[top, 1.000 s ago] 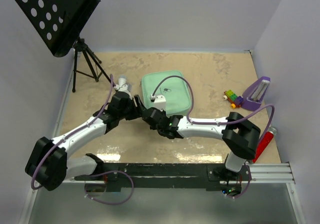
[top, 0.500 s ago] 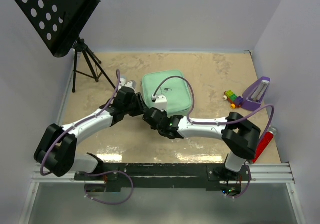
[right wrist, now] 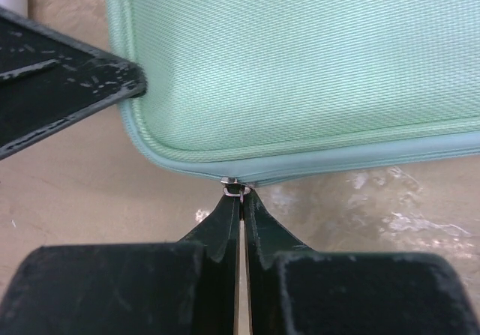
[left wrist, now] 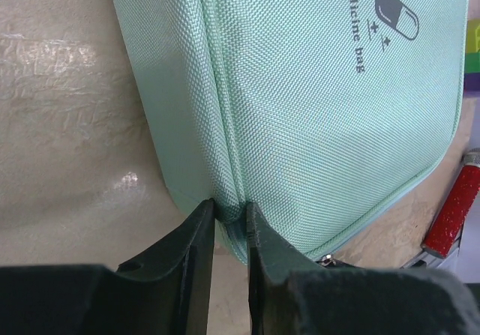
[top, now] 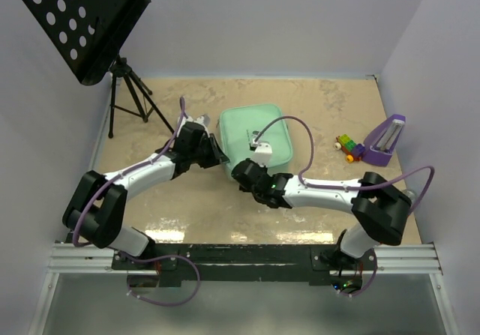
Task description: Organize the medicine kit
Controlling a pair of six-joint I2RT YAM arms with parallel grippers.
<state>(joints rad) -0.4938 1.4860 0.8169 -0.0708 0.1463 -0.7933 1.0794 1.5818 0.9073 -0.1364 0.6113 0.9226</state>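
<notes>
The medicine kit (top: 259, 129) is a pale mint-green fabric zip case lying closed on the table, with a capsule mark (left wrist: 396, 15) on its lid. My left gripper (top: 220, 157) is shut on the kit's near-left corner, pinching the zip seam in the left wrist view (left wrist: 231, 211). My right gripper (top: 243, 171) sits just in front of the same corner. In the right wrist view it (right wrist: 241, 194) is shut on the small metal zipper pull (right wrist: 237, 188). The kit fills the upper part of both wrist views (right wrist: 300, 65).
A black music stand (top: 82, 20) on a tripod (top: 127, 99) stands at the back left. A purple wedge (top: 385, 140) and small toy bricks (top: 346, 145) lie at the right. A red stick (left wrist: 454, 207) lies to the right of the kit.
My left arm has swung right to the kit's near-left corner and closed on it. The kit and my right gripper have shifted slightly right.
</notes>
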